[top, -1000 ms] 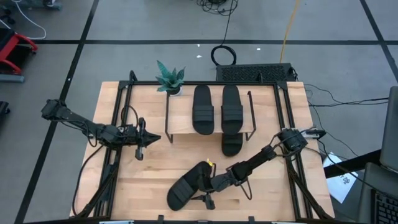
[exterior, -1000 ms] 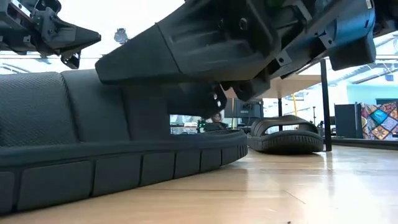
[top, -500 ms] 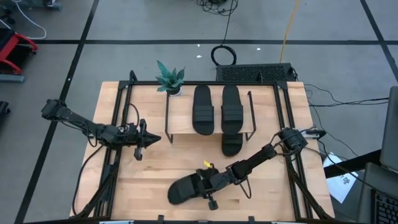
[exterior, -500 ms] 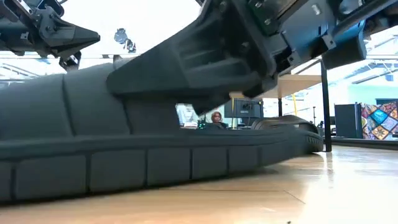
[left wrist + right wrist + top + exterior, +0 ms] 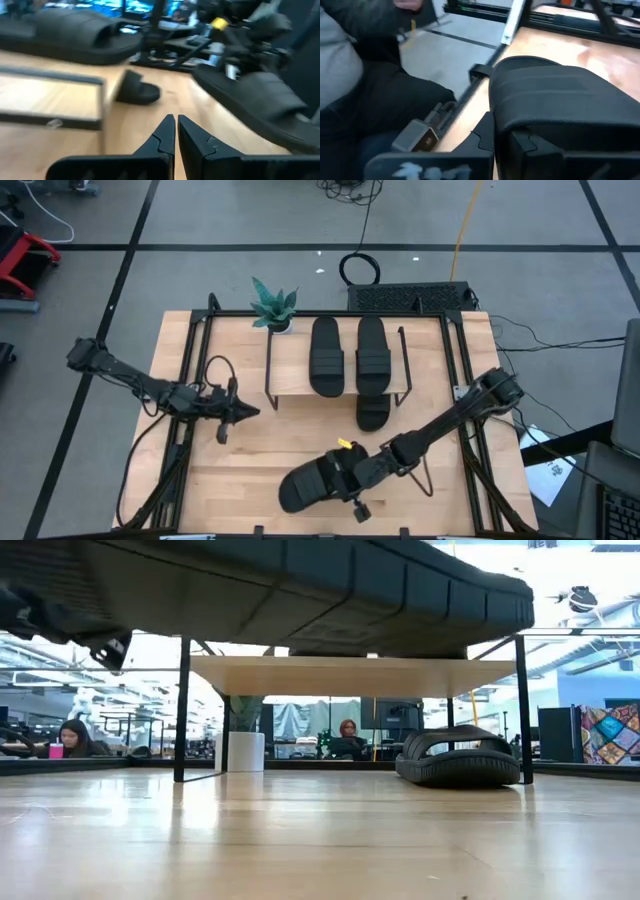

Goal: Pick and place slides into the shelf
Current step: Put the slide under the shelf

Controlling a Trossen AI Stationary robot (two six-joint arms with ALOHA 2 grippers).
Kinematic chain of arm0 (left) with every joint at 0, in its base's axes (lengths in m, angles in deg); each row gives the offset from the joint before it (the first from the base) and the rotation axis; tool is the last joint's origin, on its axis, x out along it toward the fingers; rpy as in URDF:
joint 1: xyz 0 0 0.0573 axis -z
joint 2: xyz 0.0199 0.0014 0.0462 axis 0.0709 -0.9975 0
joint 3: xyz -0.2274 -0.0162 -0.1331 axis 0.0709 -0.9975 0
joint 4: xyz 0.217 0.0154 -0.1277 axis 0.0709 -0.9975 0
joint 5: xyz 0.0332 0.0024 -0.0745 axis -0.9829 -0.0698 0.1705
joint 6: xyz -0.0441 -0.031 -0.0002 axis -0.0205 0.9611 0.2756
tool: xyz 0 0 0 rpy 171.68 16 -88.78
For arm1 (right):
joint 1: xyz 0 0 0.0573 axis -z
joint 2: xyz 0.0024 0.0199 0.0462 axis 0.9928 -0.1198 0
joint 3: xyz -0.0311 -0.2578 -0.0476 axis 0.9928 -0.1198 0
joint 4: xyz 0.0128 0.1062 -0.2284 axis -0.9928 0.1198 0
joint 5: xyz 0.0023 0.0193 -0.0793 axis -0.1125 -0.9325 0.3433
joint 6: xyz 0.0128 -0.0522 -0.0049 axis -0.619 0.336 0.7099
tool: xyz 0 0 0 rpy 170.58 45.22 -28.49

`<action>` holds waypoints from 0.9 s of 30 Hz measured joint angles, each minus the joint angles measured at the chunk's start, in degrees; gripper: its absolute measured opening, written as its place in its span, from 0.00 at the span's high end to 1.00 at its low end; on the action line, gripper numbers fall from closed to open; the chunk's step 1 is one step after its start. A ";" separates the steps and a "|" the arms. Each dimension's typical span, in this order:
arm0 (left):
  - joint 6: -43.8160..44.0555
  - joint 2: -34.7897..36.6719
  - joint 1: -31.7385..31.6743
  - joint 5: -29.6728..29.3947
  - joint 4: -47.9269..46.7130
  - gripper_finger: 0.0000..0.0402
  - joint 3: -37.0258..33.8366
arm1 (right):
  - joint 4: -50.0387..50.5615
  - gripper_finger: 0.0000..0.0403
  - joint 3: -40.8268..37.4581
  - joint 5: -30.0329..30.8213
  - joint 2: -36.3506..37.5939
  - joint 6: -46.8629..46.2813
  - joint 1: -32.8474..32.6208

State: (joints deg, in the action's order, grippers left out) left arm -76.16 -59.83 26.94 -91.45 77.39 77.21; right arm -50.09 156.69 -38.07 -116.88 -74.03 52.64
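Observation:
Two black slides [image 5: 347, 355] lie side by side on the shelf's light wood top board [image 5: 290, 370]. A third slide [image 5: 372, 412] lies on the table under the shelf, its end sticking out toward the near edge; it also shows in the low view [image 5: 460, 755]. My right gripper [image 5: 345, 478] is shut on the fourth slide [image 5: 312, 486] near the table's near edge; in the low view only that slide's sole [image 5: 300, 585] shows, from below. My left gripper [image 5: 247, 412] is shut and empty, left of the shelf, above the table. My right gripper holds the fourth slide by one side of its ribbed strap [image 5: 520, 107]. One finger [image 5: 484, 134] stands outside the strap and the other [image 5: 527, 145] reaches under it. The fingers come from the table's right, slanting down. The slide is lifted clear of the table, sole down.
A small potted plant [image 5: 273, 307] stands at the shelf's far left corner. Black frame rails [image 5: 190, 360] run along the table's left and right sides. A person in grey and black stands beyond the table edge in the right wrist view [image 5: 350, 65]. Bare wood lies between shelf and near edge.
My right gripper has lifted the fourth slide off the table: it rested on its sole before and now hangs clear. The slide has also turned from slanting to lying more along the near edge and shifted a little right. My left gripper has moved slightly toward the near edge.

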 joint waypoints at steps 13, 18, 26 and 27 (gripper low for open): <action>-19.12 -25.79 11.22 -2.85 9.63 0.96 12.01 | 7.99 0.99 0.00 1.14 7.06 1.68 2.97; -22.50 -38.76 13.26 -9.19 0.72 0.90 23.59 | 8.02 0.99 0.00 -1.33 7.06 1.70 3.99; -24.87 -49.42 15.40 -15.17 -7.54 0.56 35.87 | 8.75 0.99 0.00 -1.44 7.08 1.68 4.04; -25.52 -50.16 15.62 -16.22 -8.28 0.50 36.84 | 8.76 0.99 0.00 -1.44 7.08 1.61 4.04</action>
State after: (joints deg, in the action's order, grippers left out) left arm -101.68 -109.99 42.56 -107.67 69.11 114.04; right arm -41.33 156.69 -39.52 -109.80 -72.42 56.69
